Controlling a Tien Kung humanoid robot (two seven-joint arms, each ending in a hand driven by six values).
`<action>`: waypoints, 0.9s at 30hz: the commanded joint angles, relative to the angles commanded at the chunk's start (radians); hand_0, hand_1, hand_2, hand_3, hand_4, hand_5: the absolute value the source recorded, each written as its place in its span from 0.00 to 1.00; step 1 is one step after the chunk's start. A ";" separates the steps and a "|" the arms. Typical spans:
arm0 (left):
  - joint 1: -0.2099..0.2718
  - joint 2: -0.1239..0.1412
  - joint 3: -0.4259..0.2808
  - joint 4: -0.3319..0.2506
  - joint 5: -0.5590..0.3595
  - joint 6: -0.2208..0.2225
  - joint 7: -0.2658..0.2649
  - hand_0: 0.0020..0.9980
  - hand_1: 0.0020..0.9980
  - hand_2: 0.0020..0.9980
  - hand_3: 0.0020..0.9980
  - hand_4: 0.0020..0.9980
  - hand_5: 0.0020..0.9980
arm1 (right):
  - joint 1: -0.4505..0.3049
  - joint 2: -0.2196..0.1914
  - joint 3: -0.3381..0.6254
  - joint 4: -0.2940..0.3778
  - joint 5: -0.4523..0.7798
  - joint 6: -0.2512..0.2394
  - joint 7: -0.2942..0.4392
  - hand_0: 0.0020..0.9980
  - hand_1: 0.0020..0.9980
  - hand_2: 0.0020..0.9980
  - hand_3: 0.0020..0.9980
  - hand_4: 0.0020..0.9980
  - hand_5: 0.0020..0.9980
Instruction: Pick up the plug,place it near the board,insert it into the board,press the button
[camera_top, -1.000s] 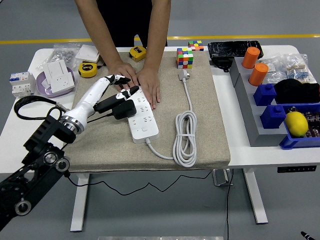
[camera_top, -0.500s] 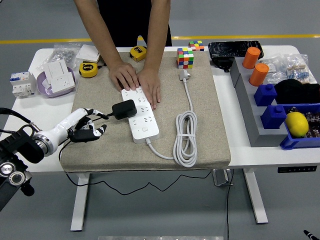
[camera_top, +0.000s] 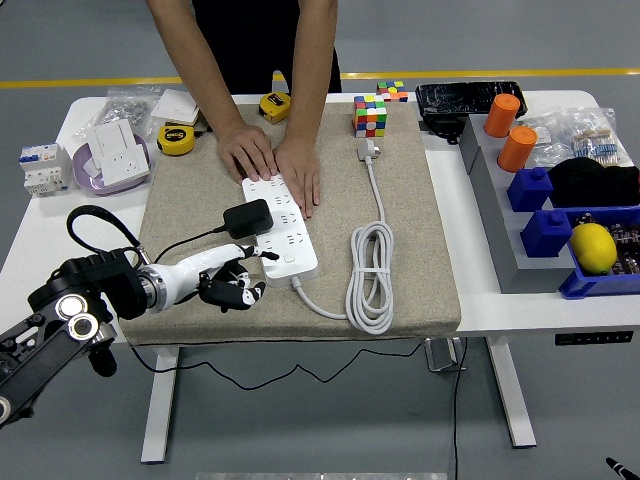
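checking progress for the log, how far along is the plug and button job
Done: the black plug sits in the white power strip, which a person's hands steady at its far end. In hand: the left hand, holding nothing, reaches toward the strip's near end. Left: pressing the button; nothing touches it yet.

White table (camera_top: 470, 310) on grey floor (camera_top: 560, 40); yellow line (camera_top: 480, 73), perhaps tape

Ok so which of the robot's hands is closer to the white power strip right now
Left. The left hand sits on the mat at the near-left end of the power strip, fingers loosely curled, holding nothing. The right hand is not in view.
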 joint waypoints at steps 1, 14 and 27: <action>-0.011 -0.007 0.010 0.013 0.000 0.003 -0.003 0.15 0.04 0.17 0.94 0.36 0.03 | 0.000 0.000 0.000 0.000 -0.001 0.000 0.000 1.00 0.85 0.79 0.81 1.00 1.00; -0.107 -0.026 0.086 0.065 0.284 0.032 0.032 0.15 0.04 0.17 0.92 0.36 0.01 | 0.001 -0.002 0.000 0.000 -0.006 0.001 -0.002 1.00 0.85 0.79 0.81 1.00 1.00; -0.126 -0.024 0.126 0.038 0.216 -0.018 0.050 0.15 0.04 0.17 0.91 0.36 0.00 | -0.001 -0.003 -0.003 0.000 -0.007 0.000 -0.003 1.00 0.85 0.79 0.81 1.00 1.00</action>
